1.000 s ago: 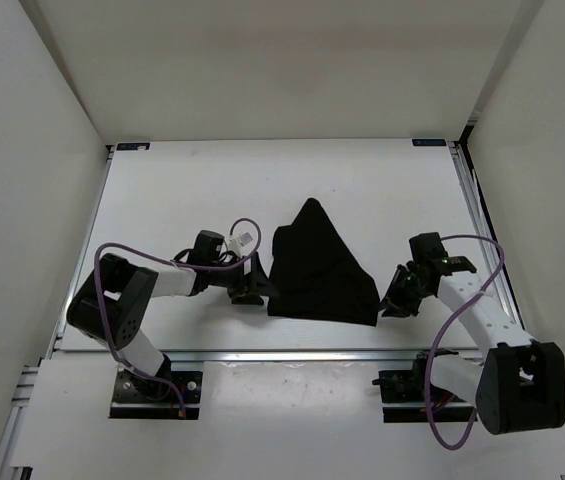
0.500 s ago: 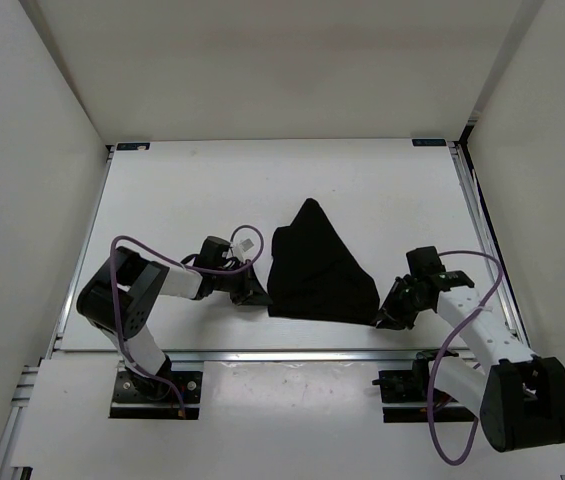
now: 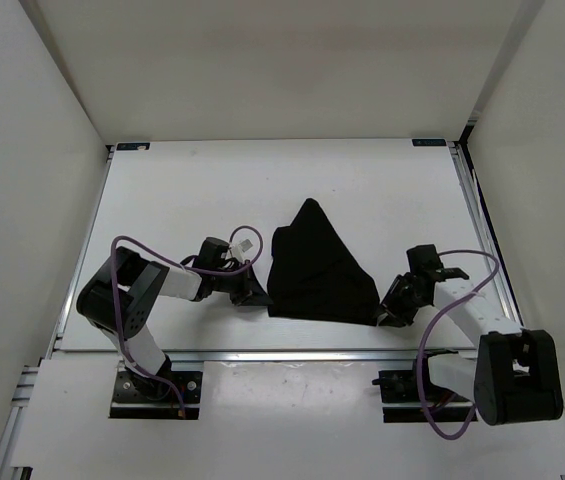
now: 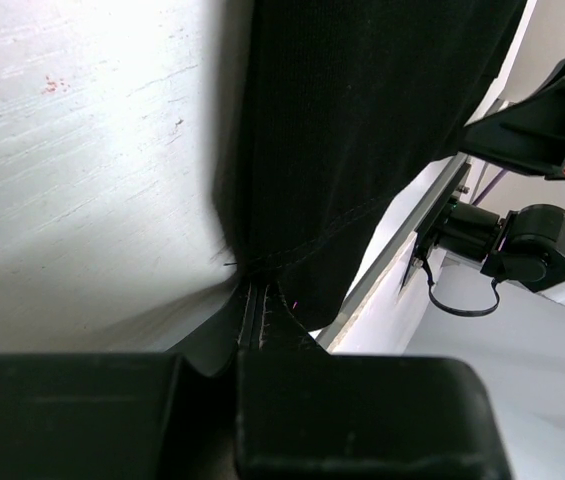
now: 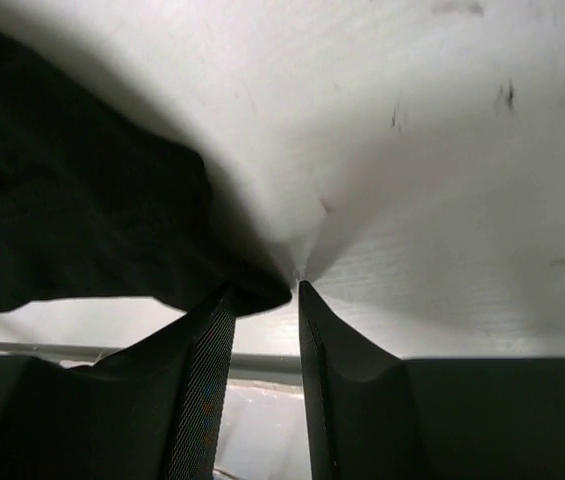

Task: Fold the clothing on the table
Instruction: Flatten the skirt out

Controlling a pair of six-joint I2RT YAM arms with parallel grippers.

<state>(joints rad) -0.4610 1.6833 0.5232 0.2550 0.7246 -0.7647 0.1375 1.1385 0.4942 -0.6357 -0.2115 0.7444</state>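
The black clothing [image 3: 317,270] lies bunched in a rough triangle on the white table [image 3: 182,190], its wide edge toward the arms. My left gripper [image 3: 253,292] sits low at the near-left corner. In the left wrist view the left gripper [image 4: 252,305] is shut, with the hem of the clothing [image 4: 362,130] pinched between its jaws. My right gripper [image 3: 386,312] is at the near-right corner. In the right wrist view the right gripper [image 5: 265,288] stands open, tips on the table, and the corner of the clothing [image 5: 72,210] reaches into the gap at its left finger.
A metal rail [image 3: 292,354] runs along the near table edge just behind both grippers, and another rail [image 3: 477,230] along the right side. White walls close in the table. Purple cables [image 3: 132,250] loop over both arms. The right arm's base [image 4: 522,245] shows in the left wrist view.
My left gripper has shut on the near-left corner of the clothing. The right gripper has slid nearer and closer to the near-right corner, and its jaws have widened.
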